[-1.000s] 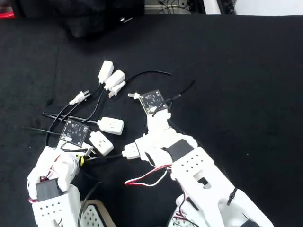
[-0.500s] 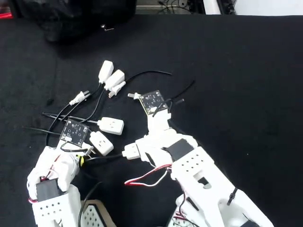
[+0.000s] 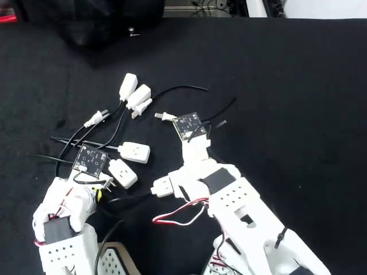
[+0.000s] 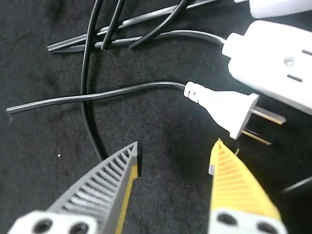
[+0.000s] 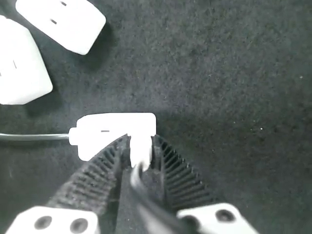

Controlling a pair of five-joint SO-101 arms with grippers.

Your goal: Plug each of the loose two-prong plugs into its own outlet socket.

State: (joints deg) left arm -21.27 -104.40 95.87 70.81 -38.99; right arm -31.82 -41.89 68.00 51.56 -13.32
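Where the right fingers (image 5: 97, 170) meet, item one: a white plug (image 5: 141, 152), pinched tight between them, its far end butted against a white socket block (image 5: 114, 127) that has a black lead running off one end. Whether the prongs are seated in the block cannot be told. Two spare sockets (image 5: 63, 19) lie near, apart from it.

Item two: a loose plug (image 4: 219, 105), white, both prongs bare, flat on the bench (image 3: 298, 86) just ahead of the left fingers (image 4: 234, 180). These stand wide apart with nothing between them and do not touch the plug. A wide socket (image 4: 275, 48) lies just beside the prongs, apart from them. Black leads (image 4: 92, 97) cross the bench beyond.

Further stock, high view: a third plug (image 3: 94, 119), unmated among the leads, well apart from both arms.

Step in hand, by judgement: the right arm is mating its plug with a socket, and the left arm is set for a pickup. The next move on the right likely calls for a straight push along the prongs, with the block kept from sliding. On the left it calls for a descent and a closure across the plug body, clear of prongs and lead.
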